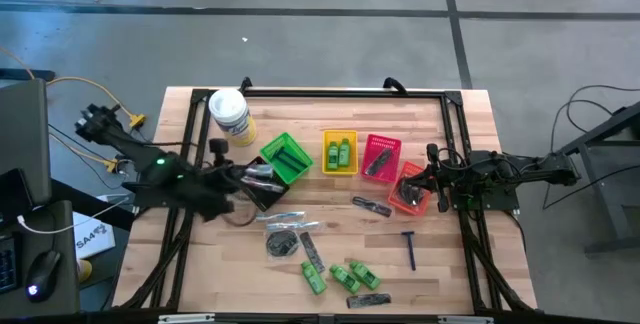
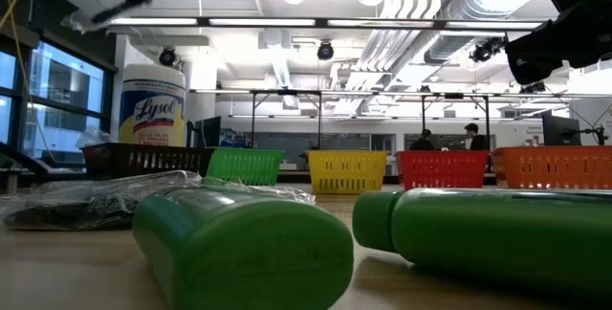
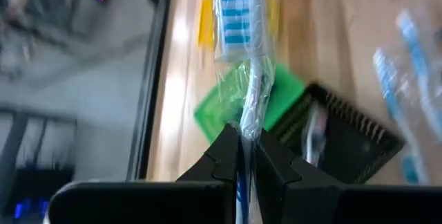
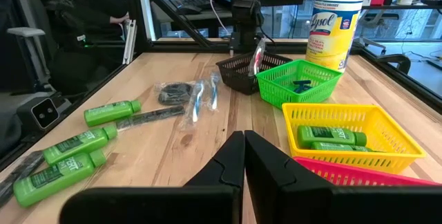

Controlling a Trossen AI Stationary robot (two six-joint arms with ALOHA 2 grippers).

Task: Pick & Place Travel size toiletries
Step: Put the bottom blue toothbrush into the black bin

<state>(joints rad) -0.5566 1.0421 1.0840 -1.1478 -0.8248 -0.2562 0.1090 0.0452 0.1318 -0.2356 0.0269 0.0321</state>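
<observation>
Green mini bottles (image 1: 343, 276) lie flat on the surface near a blue-handled razor (image 1: 409, 248); a clear-wrapped toothbrush (image 3: 243, 37) sticks out of the left pincer (image 3: 247, 156).

We read the brand "Lysol" in blue script on the yellow label of the big white tub (image 2: 152, 105), plain in the low view and again, partly, in the right wrist view (image 4: 337, 22). The green mini bottles (image 4: 76, 144) carry light print that we cannot make out. Little else gives us legible writing.
</observation>
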